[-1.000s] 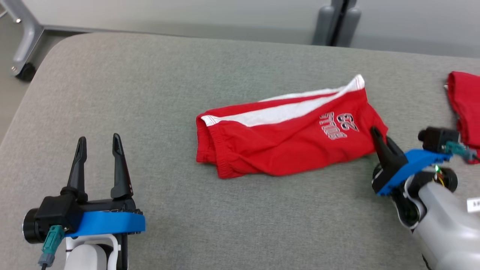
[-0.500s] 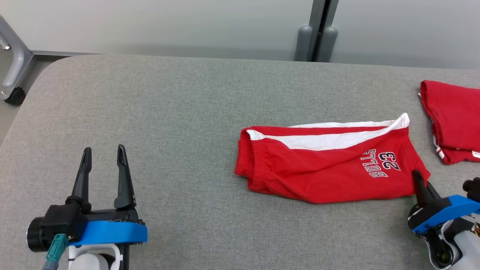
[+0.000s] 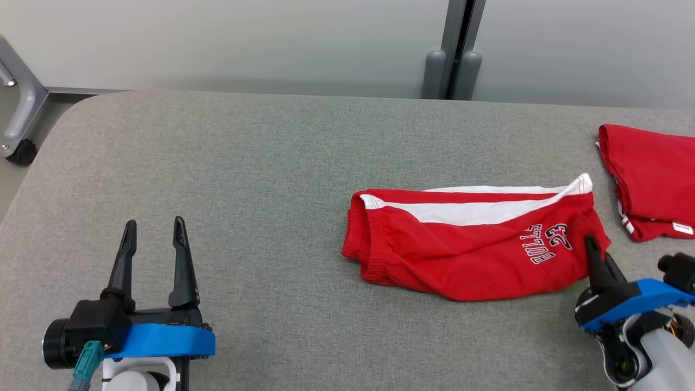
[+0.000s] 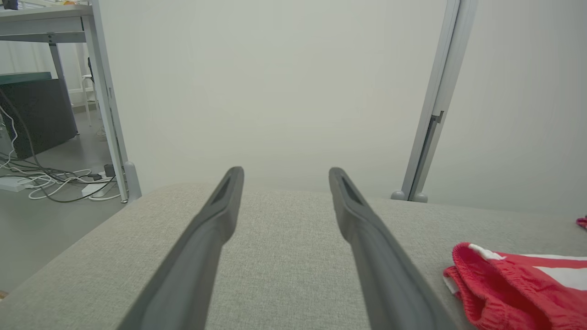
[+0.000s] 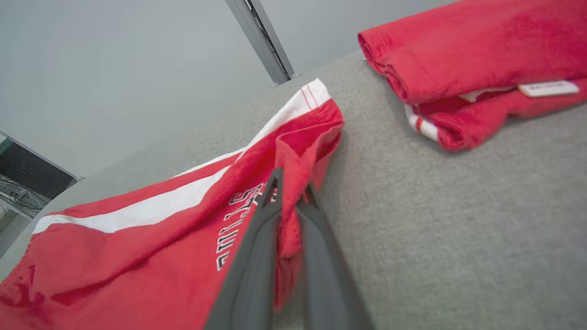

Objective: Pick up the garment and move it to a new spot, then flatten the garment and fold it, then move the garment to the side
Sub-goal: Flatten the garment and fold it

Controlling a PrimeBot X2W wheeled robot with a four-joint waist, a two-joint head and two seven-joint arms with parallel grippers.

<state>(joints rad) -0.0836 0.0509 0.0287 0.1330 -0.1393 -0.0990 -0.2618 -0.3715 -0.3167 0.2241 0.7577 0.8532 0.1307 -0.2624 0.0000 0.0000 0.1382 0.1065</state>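
Shorts hem (image 3: 581, 220) newly puckered (right claw (image 3: 588, 241))

We see a red garment (image 3: 467, 255) with a white band and black-and-white lettering. Our surface (image 3: 244, 163) is heathered grey; the second garment (image 3: 651, 174) is red with white trim.

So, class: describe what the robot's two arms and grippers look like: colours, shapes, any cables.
Both the left gripper and right gripper have two long, tapering dark fingers on a black base with a blue plate. A teal plug sits at the left wrist. The forearms are pale.
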